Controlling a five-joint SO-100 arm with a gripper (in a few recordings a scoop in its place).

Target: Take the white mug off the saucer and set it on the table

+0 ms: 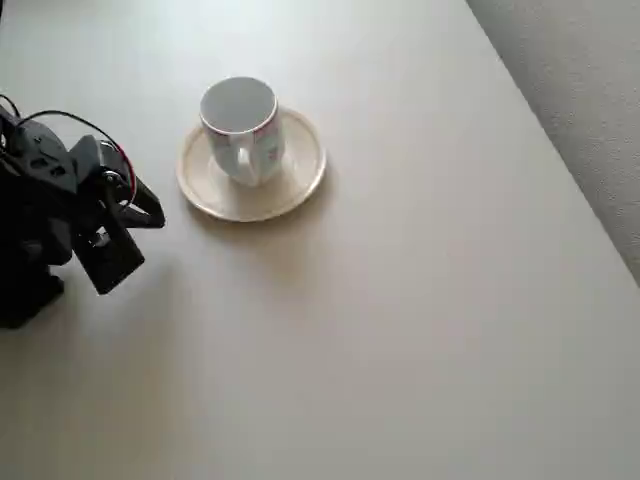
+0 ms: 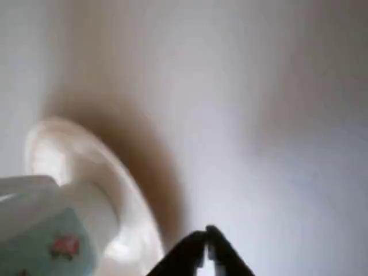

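Mug (image 1: 240, 125) sits upright on the saucer (image 1: 300, 180), handle at six o'clock in the overhead view, while clenched, empty jaws wait at eight o'clock over the bench (image 1: 400, 330).

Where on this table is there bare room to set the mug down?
The table is bare right of and below the saucer, out to its edge by the carpet. Left of the saucer is crowded: the gripper sits there. The white mug stands on the saucer.
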